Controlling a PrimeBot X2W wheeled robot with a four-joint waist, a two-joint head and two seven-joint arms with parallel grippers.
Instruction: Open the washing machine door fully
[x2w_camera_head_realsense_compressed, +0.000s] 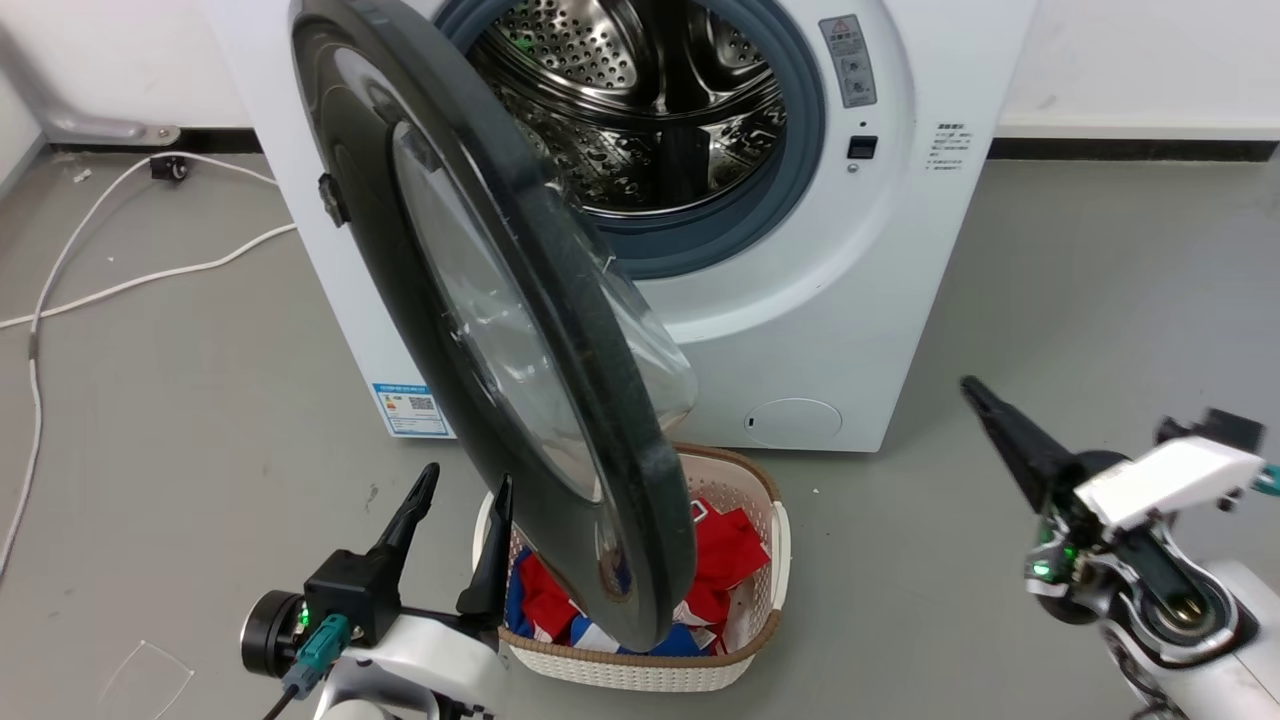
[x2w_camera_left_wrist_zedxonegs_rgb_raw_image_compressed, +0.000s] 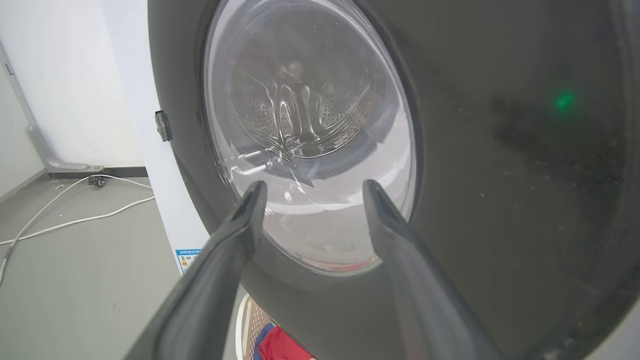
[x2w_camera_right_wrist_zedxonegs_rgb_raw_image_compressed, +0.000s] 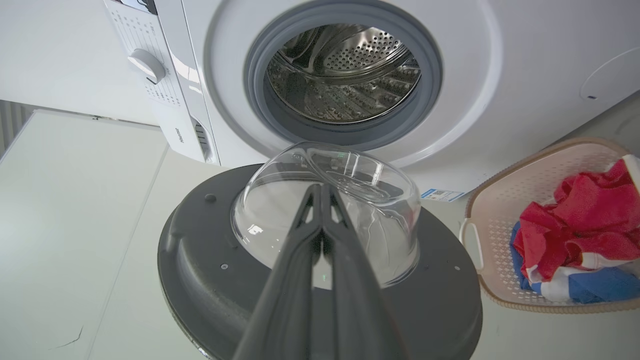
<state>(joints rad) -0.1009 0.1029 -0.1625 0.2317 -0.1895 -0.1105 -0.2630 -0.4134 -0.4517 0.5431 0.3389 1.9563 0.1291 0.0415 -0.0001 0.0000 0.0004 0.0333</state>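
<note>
The washing machine is a white front-loader, and its steel drum is exposed. The washing machine door, black-rimmed with a clear glass bowl, stands swung out from its left-side hinge, edge-on to the head view. My left gripper is open just left of the door's lower outer face. In the left wrist view it points at the door's glass with nothing between the fingers. My right gripper is shut and empty, well right of the door. Its wrist view shows the tips over the door's inner side.
A cream laundry basket with red and blue clothes sits on the floor under the door's lower edge, in front of the machine. White cables trail across the grey floor at the left. Open floor lies to the right of the machine.
</note>
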